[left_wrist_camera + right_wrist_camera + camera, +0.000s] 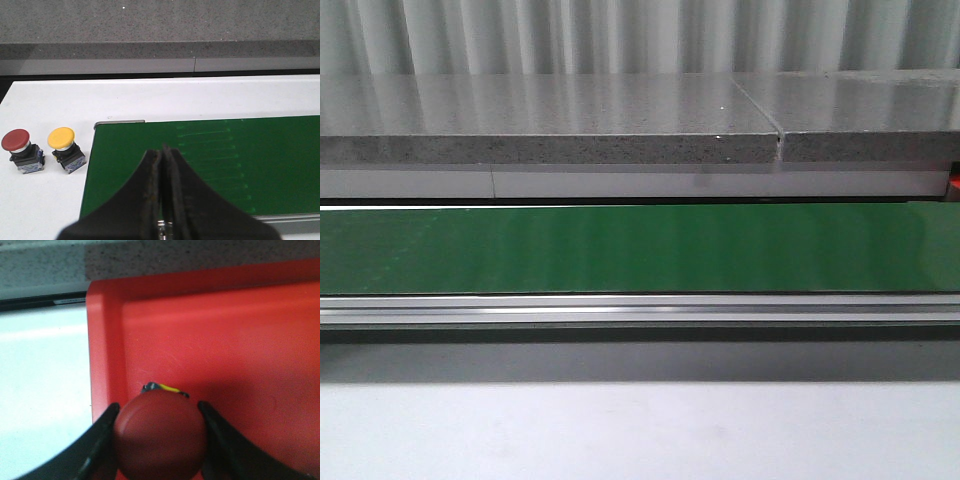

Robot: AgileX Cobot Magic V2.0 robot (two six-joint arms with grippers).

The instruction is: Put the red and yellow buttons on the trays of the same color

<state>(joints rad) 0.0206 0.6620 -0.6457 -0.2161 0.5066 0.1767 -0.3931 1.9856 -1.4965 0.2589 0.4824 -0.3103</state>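
Red button [160, 432] sits clamped between the fingers of the right gripper [159, 440], over the red tray [240, 340] near its corner rim. Beyond the left gripper [164, 200], whose fingers are pressed together on nothing above the green belt [225, 165], a second red button [20, 150] and a yellow button [64, 148] stand side by side on the white surface [150, 100].
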